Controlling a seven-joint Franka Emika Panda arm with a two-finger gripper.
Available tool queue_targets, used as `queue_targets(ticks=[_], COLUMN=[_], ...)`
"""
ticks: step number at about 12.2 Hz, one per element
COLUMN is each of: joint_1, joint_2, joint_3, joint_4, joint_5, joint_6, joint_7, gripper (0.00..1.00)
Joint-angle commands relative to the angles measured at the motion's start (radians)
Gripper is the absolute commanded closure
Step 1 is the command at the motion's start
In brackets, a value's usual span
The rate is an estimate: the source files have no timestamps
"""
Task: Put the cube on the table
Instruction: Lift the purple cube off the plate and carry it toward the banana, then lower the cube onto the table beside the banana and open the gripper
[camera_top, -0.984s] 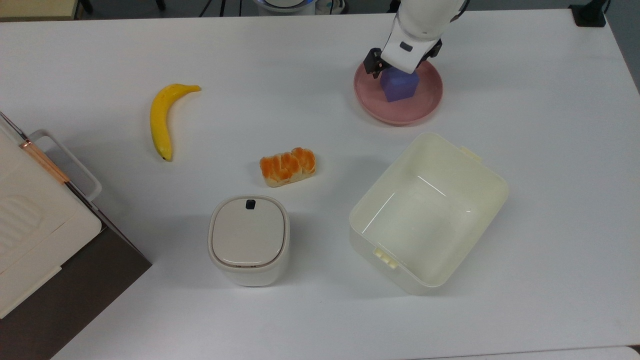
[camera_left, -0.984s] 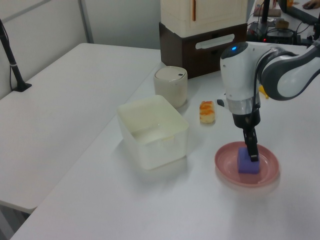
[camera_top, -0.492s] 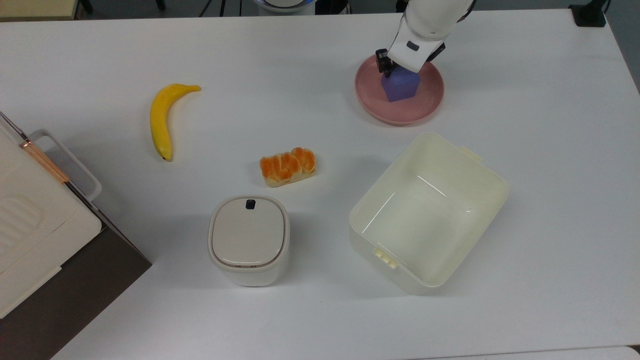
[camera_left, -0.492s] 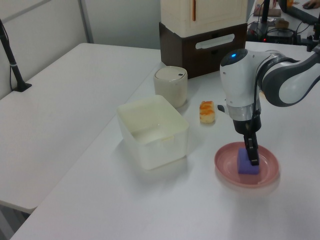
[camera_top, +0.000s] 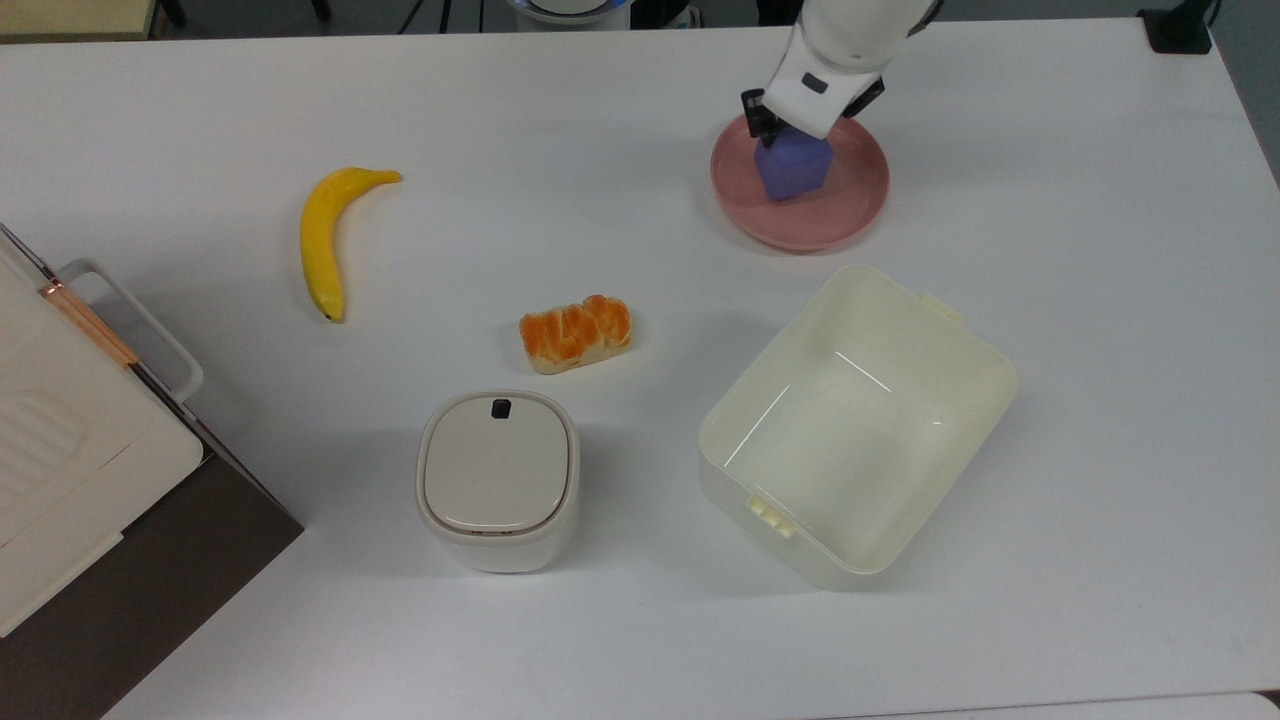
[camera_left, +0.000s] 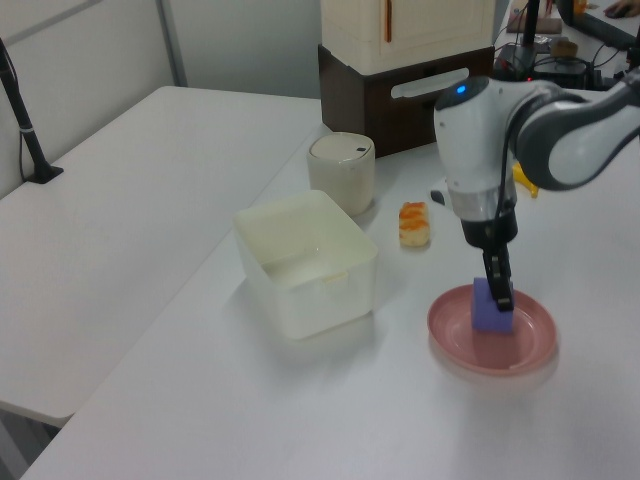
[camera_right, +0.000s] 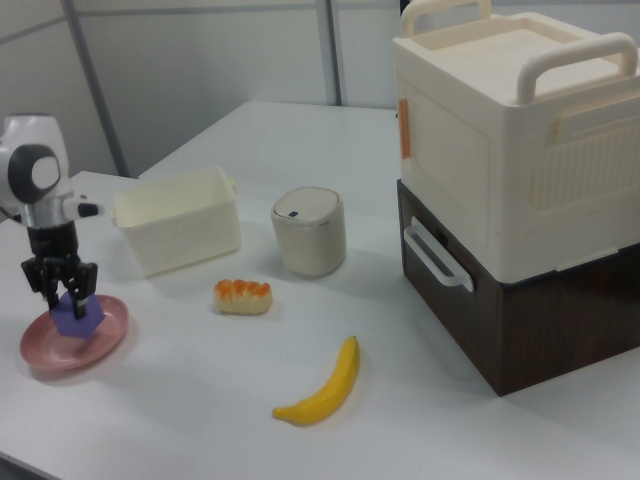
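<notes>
The purple-blue cube (camera_top: 793, 170) hangs just above the pink plate (camera_top: 850, 205) at the top view's upper right, my gripper (camera_top: 794, 148) shut on it from above. In the left view the cube (camera_left: 492, 310) sits between the dark fingers of the gripper (camera_left: 497, 296), a little off the plate (camera_left: 525, 345). The right view shows the gripper (camera_right: 68, 294) pinching the cube (camera_right: 73, 317) over the plate (camera_right: 45, 352). The white table (camera_top: 600, 110) spreads all around the plate.
A cream tub (camera_top: 1000, 375) stands open just below the plate in the top view. A lidded white bin (camera_top: 498, 475), a bread piece (camera_top: 576, 333) and a banana (camera_top: 322, 240) lie toward the top view's left. A cream case on a dark box (camera_top: 60, 440) fills the left edge.
My gripper has closed on the cube and raised it slightly off the plate, shifting a little toward the top view's left.
</notes>
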Motion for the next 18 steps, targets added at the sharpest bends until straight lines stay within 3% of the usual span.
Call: queue_targets(ticks=[1,5,7,9,10,13,16,18], joint_1=[-0.088,-0.283,-0.419,-0.504,-0.527,-0.536,-0.535,-0.529], joint_2=[-0.054,-0.044,-0.022,-0.001,0.013,0.025,0.018,0.016], joint_3=[-0.012,-0.012,-0.012,-0.012,-0.012,-0.012,-0.012,-0.012], joint_4=[0.013,0.024,0.027,0.028,0.057,0.131,0.238,0.327], joint_5=[-0.005,-0.106,-0.158,-0.206,-0.221,-0.218,-0.215,-0.212], joint_6=[-0.063,-0.053,-0.026,0.043,0.045,0.022,-0.105,-0.161], joint_7=[-0.077,-0.200,-0.263,-0.288,-0.288,-0.272,-0.265,-0.185], gripper=[0.74,0.71,0.62,0.37,0.00,0.00,0.00,0.00])
